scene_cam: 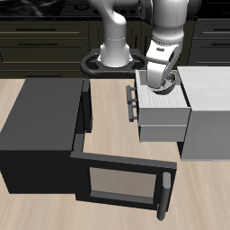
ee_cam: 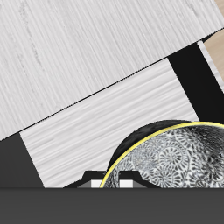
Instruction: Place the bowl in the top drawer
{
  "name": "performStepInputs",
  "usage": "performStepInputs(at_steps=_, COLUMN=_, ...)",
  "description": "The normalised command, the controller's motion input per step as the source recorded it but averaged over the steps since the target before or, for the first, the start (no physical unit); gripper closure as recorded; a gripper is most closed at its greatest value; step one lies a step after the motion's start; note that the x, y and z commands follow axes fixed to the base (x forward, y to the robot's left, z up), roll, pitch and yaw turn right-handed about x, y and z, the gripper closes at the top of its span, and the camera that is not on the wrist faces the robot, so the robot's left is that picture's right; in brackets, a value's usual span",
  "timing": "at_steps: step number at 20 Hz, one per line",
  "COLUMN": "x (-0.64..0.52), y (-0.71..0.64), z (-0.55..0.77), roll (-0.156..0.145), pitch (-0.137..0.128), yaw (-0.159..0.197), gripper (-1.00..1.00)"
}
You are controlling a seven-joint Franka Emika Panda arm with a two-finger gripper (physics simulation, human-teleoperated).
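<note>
While the wrist cam sat right on top of it, the bowl (ee_cam: 179, 162) hung at the claw (ee_cam: 110, 179), speckled inside showing, partly cut off. Looked gripped, but honestly couldn't tell. Below was the top drawer (ee_cam: 96, 118), pulled out, ribbed floor bare. From outside, the arm hid the bowl completely above the drawer.

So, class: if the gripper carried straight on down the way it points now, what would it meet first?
Most likely the ribbed floor of the top drawer, which lies open below the gripper. The bowl it seems to hold at the rim would probably touch first; depth is hard to judge.
</note>
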Motion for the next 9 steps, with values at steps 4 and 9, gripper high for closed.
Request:
performStepInputs(at_steps=4, x=-0.03, y=0.01, z=-0.33, roll=0.024, pitch=0.054, yaw=-0.041, gripper=1.0)
performStepInputs(at_steps=9, x=-0.13, y=0.16, z=-0.3, roll=0.043, pitch=0.042, yaw=-0.005, gripper=1.0)
